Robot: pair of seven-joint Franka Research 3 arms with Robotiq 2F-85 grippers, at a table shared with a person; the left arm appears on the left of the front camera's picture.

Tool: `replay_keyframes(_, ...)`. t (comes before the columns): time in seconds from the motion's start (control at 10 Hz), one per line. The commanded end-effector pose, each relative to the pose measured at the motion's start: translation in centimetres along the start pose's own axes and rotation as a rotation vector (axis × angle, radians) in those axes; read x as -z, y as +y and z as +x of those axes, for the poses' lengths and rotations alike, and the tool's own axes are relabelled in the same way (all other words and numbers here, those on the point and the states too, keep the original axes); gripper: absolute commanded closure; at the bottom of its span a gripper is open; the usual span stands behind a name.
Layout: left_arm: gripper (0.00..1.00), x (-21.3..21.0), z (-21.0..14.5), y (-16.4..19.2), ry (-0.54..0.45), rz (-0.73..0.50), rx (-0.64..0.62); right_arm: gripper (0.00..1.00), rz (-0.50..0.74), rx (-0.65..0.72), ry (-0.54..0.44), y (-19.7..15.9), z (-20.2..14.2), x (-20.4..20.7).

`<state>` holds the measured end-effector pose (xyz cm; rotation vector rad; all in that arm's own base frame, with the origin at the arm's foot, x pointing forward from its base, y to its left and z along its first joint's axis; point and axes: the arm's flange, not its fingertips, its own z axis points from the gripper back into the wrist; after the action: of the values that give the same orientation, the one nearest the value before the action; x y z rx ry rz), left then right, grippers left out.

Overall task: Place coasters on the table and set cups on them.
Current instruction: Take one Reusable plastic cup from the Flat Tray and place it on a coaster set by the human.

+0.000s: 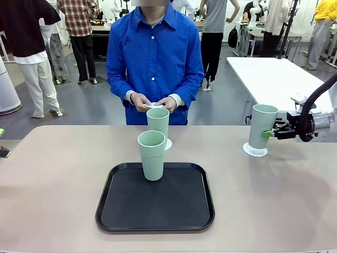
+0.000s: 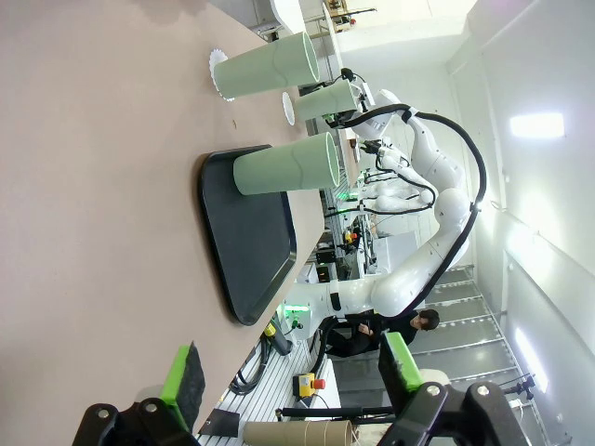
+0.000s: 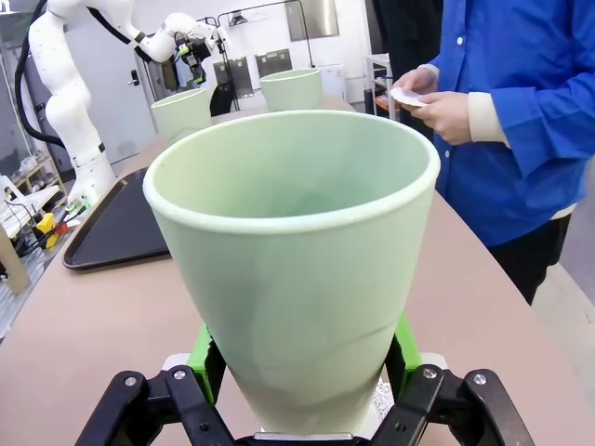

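Three pale green cups are on or just above the tan table [image 1: 58, 174]. One cup [image 1: 151, 155] is on the black tray [image 1: 158, 208]. A second cup [image 1: 157, 122] sits just behind it on a lacy white coaster [image 1: 168, 144]. At the right, a third cup [image 1: 261, 126] is held just above another coaster [image 1: 255, 151], and my right gripper [image 1: 271, 133] is shut on its side; up close, this cup [image 3: 297, 269] sits between the green pads [image 3: 209, 358]. My left gripper [image 2: 293, 372] hangs open over bare table, holding nothing. The person holds a white coaster [image 1: 154, 105] in both hands.
The person in a blue shirt [image 1: 155, 58] stands at the far edge, hands close to the middle cup. A white table [image 1: 274, 79] stands behind on the right. Bare tabletop lies left of the tray and between the tray and the right cup.
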<state>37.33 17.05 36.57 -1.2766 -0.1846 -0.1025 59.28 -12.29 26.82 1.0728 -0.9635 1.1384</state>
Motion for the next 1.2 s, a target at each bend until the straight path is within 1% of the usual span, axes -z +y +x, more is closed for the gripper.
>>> replay_keyframes(0.0,0.0,-0.1,0.0,-0.2,-0.003,0.002,-0.003,0.17,0.048,-0.05,-0.006,-0.6,-0.1,-0.1)
replay_keyframes(0.2,0.0,-0.1,0.0,-0.2,-0.003,0.002,-0.003,0.17,0.084,-0.085,-0.017,-0.7,-0.6,0.1)
replay_keyframes(0.4,0.0,-0.1,0.0,-0.2,-0.003,0.002,-0.003,0.17,0.09,-0.097,-0.02,-1.0,-1.1,0.1)
replay_keyframes(1.1,0.0,-0.1,0.0,-0.2,-0.003,0.002,-0.003,0.17,0.056,-0.079,0.008,-2.1,-1.9,0.2)
